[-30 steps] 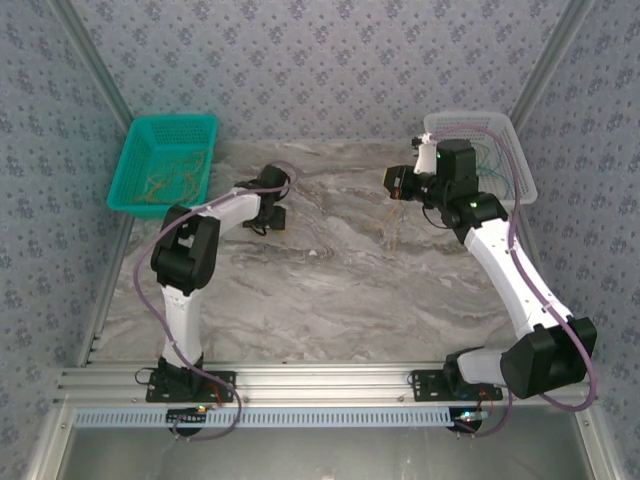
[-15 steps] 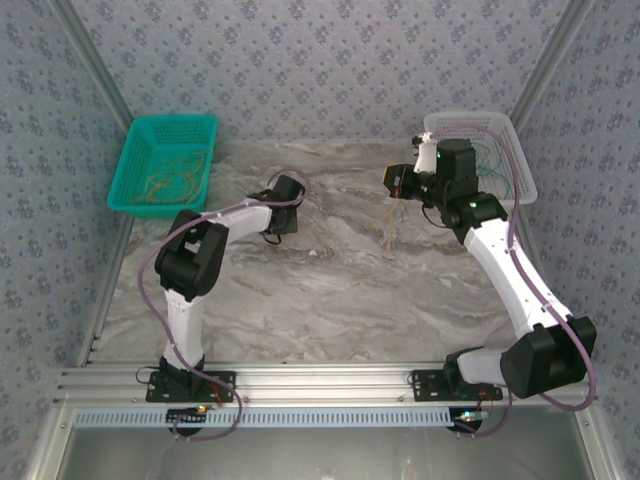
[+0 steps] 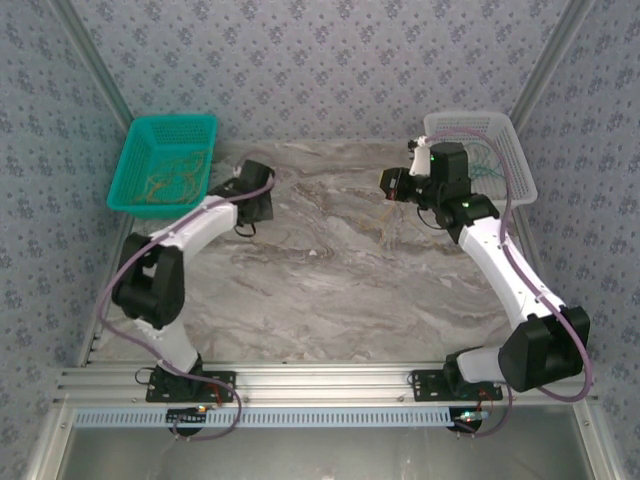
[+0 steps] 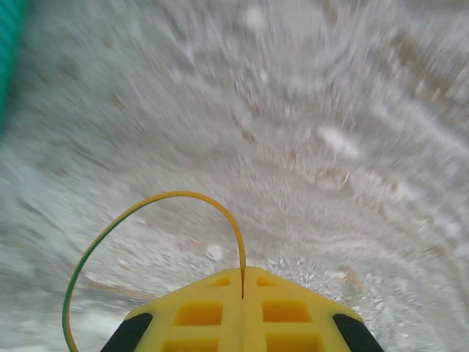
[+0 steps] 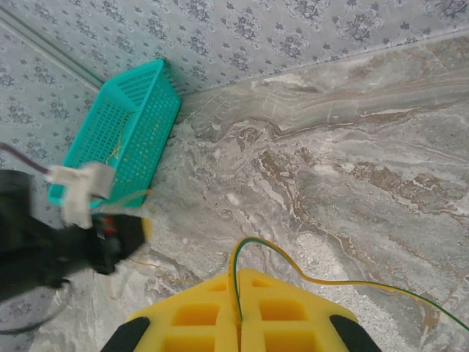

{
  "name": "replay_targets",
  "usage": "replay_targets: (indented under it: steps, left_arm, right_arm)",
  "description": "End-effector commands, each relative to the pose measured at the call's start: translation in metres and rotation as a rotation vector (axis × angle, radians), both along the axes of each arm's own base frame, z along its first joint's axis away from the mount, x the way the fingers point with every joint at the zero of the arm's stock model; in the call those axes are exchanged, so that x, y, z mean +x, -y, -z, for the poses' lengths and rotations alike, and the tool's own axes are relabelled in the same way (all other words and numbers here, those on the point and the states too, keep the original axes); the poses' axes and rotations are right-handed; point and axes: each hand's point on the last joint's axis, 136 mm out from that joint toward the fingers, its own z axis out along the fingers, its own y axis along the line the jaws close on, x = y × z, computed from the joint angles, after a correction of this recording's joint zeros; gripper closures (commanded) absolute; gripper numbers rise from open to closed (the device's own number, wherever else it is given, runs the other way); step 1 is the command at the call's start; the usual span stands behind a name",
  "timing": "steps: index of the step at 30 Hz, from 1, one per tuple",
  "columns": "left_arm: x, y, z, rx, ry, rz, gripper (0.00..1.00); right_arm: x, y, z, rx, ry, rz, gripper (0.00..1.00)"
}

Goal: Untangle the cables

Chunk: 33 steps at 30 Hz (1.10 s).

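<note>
Two pinches on, both sets of jaws fully closed.

- Left gripper (image 4: 242,274) nips a green-yellow strand (image 4: 179,195) right at the tips. The wire arcs up, then loops down to the left and out of frame. This wrist view is blurred.
- Right gripper (image 5: 238,287) is closed the same way on a second strand (image 5: 344,282), also green-yellow. It bows out of the tips and trails right, high over the marble table (image 5: 352,147).
- Can't tell whether both grippers hold one wire or two.

The other cables are already sorted into baskets:
- Orange-tan cables (image 3: 163,185) lie in the teal basket (image 3: 172,120) at far left, with the left gripper just beside it.
- Green cables (image 3: 487,158) lie in the white basket (image 3: 470,116) at far right, with the right gripper near it. A faint strand hangs below that gripper toward the table.

Handling, my read:
- The wire looks very light and springy. It holds its curl, so it'll whip and snag rather than drape.
- It's thin and smooth, so it will likely slip out of a tip pinch if pulled hard.
- Better to grip near an end, seated deeper between the pads, and draw apart slowly.
- A mid-span grip just drags the loop along.
</note>
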Motion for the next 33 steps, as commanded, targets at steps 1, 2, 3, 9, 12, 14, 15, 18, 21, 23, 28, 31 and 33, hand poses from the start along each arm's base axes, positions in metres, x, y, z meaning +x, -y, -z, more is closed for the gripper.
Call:
replay_targets:
  steps: [1,2,3,9,12,14,15,18,21,23,28,31,33]
  left_arm:
    - [0.013,-0.034,-0.066,0.039,0.1,-0.036,1.0]
    - [0.017,-0.047,-0.078,0.056,0.112,-0.061,1.0]
    - [0.023,-0.064,-0.089,0.068,0.124,-0.092,1.0]
    - [0.064,-0.166,-0.135,0.134,0.186,-0.267,1.0]
    - [0.088,-0.212,-0.146,0.196,0.181,-0.329,1.0]
    - [0.105,-0.236,-0.143,0.224,0.161,-0.349,1.0]
    - [0.115,-0.246,-0.14,0.238,0.155,-0.347,1.0]
    - [0.139,-0.26,-0.124,0.271,0.107,-0.324,1.0]
    - [0.161,-0.263,-0.1,0.291,0.083,-0.306,0.99]
    - [0.172,-0.261,-0.082,0.27,0.071,-0.29,0.95]
    - [0.177,-0.242,-0.045,0.141,0.014,-0.262,0.64]
    - [0.165,-0.231,-0.062,0.091,0.014,-0.265,0.42]
    - [0.154,-0.228,-0.083,0.103,0.03,-0.275,0.27]
  right_arm:
    - [0.0,-0.007,-0.004,0.022,0.017,-0.012,1.0]
    - [0.0,-0.01,-0.004,0.024,0.023,-0.017,1.0]
    - [-0.001,-0.014,-0.005,0.028,0.029,-0.029,1.0]
    - [-0.008,-0.044,-0.004,0.027,0.048,-0.106,1.0]
    - [-0.012,-0.054,-0.004,0.024,0.054,-0.131,1.0]
    - [-0.013,-0.058,-0.004,0.025,0.058,-0.14,1.0]
    - [-0.014,-0.061,-0.004,0.025,0.06,-0.145,1.0]
    - [-0.013,-0.065,-0.001,0.025,0.052,-0.151,1.0]
    - [-0.014,-0.073,0.0,0.023,0.051,-0.169,1.0]
    - [-0.014,-0.077,-0.002,0.028,0.056,-0.178,1.0]
    - [-0.015,-0.087,-0.006,0.029,0.067,-0.199,1.0]
    - [-0.014,-0.089,-0.005,0.029,0.061,-0.205,1.0]
    - [-0.015,-0.091,-0.004,0.031,0.063,-0.208,1.0]
